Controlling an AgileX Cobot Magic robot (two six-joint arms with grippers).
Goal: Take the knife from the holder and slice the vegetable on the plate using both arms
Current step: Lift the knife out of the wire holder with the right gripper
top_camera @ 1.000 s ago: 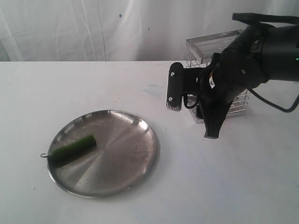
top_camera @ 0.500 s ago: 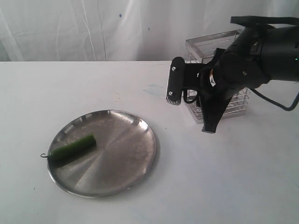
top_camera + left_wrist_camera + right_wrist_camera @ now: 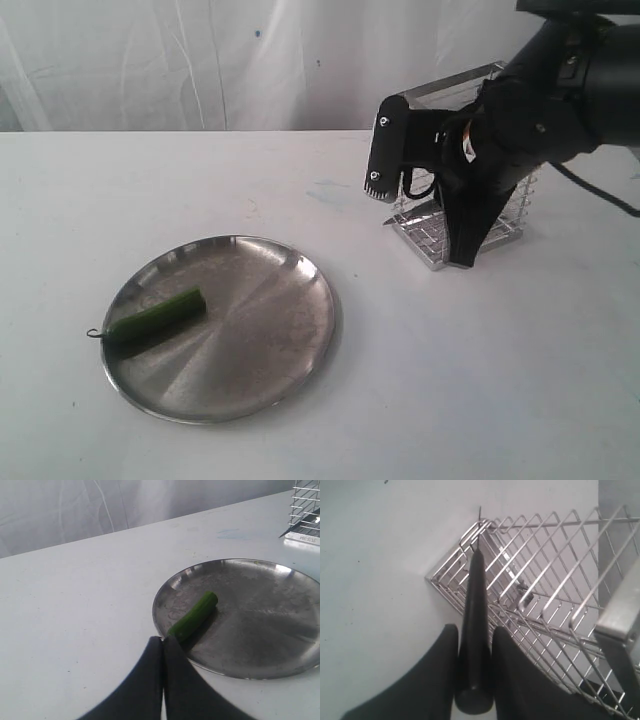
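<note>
At the far right of the bench (image 3: 500,380), the right fingers (image 3: 435,680) grip the handle of the knife (image 3: 476,625), its blade inside the tilted holder (image 3: 428,240), so the draw should run straight along the blade lest the holder topple; the left fingers (image 3: 145,685) hover pressed together beside the plate (image 3: 240,650).

White table (image 3: 500,390) before a white cloth backdrop (image 3: 150,60). At lower left lies a round steel plate (image 3: 260,340), a small green vegetable (image 3: 155,317) on its left side, stem over the rim. At upper right, the black right arm (image 3: 560,90) hides much of a tilted chrome wire holder (image 3: 432,238). Low on the holder's left side, the dark tip of a knife (image 3: 387,222) pokes out.
</note>
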